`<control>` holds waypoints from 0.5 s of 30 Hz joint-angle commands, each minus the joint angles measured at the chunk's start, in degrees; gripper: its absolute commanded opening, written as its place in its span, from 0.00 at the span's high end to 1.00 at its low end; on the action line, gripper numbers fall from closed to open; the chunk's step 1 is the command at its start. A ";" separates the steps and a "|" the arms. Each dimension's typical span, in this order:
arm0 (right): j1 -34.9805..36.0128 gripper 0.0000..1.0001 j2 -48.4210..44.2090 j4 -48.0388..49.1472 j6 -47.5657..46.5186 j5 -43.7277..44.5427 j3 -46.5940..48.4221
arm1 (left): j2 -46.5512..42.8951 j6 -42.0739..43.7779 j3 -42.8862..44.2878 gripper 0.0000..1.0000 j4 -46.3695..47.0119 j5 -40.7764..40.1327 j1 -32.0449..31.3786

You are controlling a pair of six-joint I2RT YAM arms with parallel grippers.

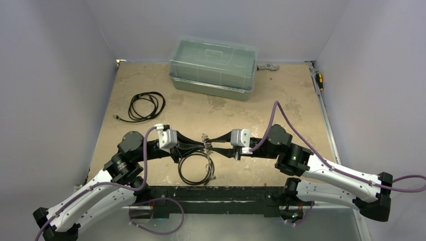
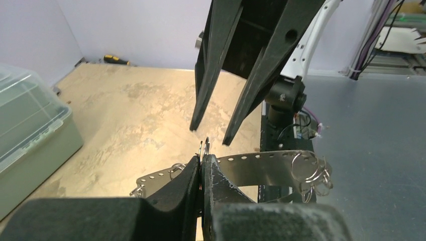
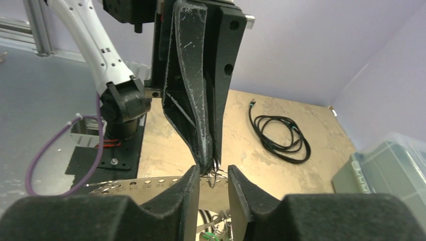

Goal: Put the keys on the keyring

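- Left fingers [image 2: 218,175] are pinching shut on what seems the top of the keyring [image 2: 261,165], which is being held up in the air over the counter [image 1: 281,100], midway along.
- Right fingers [image 3: 187,193] are standing open, straddling that pinched spot.
- Closing off-centre is risking bending the thin metal or knocking it out of the left grip.
- Small wire rings appear to be sitting on the metal strip; any jolt is likely swinging them into the gap.

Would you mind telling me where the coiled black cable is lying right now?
In the top view the coiled black cable lies at the left of the table, between the plastic box and the left arm.
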 commanded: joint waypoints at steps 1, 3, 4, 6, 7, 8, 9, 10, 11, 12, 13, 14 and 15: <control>0.30 0.68 -1.03 3.85 0.68 3.60 0.01 | -1.75 4.61 3.94 1.00 -4.46 -3.24 -0.03; 0.31 0.66 -0.87 3.86 0.74 3.69 -0.01 | -2.20 6.29 4.89 1.00 -8.19 -3.84 -0.02; 0.31 0.65 -0.66 3.61 0.70 3.56 0.10 | -2.35 7.22 5.45 1.00 -9.67 -4.20 0.00; 0.31 0.63 0.17 2.84 0.49 2.70 0.60 | -2.47 8.55 6.43 1.00 -12.23 -4.89 -0.06; 0.31 0.62 0.73 2.07 0.32 1.99 1.13 | -2.49 9.21 6.82 1.00 -13.31 -5.18 -0.04; 0.31 0.61 1.43 1.21 0.15 1.24 1.62 | -2.52 9.73 7.19 1.00 -14.34 -5.35 -0.03; 0.31 0.60 2.16 0.35 -0.10 0.61 2.25 | -2.43 10.10 7.63 1.00 -15.22 -5.47 -0.04; 0.31 0.60 2.94 -0.50 -0.24 0.11 2.86 | -2.39 10.50 7.97 1.00 -16.09 -5.57 -0.01; 0.31 0.60 3.83 -1.09 -0.39 -0.31 3.33 | -2.26 10.83 8.41 1.00 -16.80 -5.63 -0.05; 0.31 0.60 4.37 -1.57 -0.51 -0.63 3.74 | -2.12 11.25 8.72 1.00 -17.47 -5.63 -0.03; 0.31 0.60 4.88 -1.81 -0.60 -0.91 4.07 | -1.88 11.59 9.04 1.00 -18.04 -5.64 -0.01; 0.31 0.60 5.21 -1.99 -0.62 -1.02 4.22 | -1.62 11.85 9.19 1.00 -18.60 -5.56 -0.06; 0.31 0.61 5.48 -2.06 -0.70 -1.13 4.39 | -1.36 12.14 9.26 1.00 -18.80 -5.30 -0.07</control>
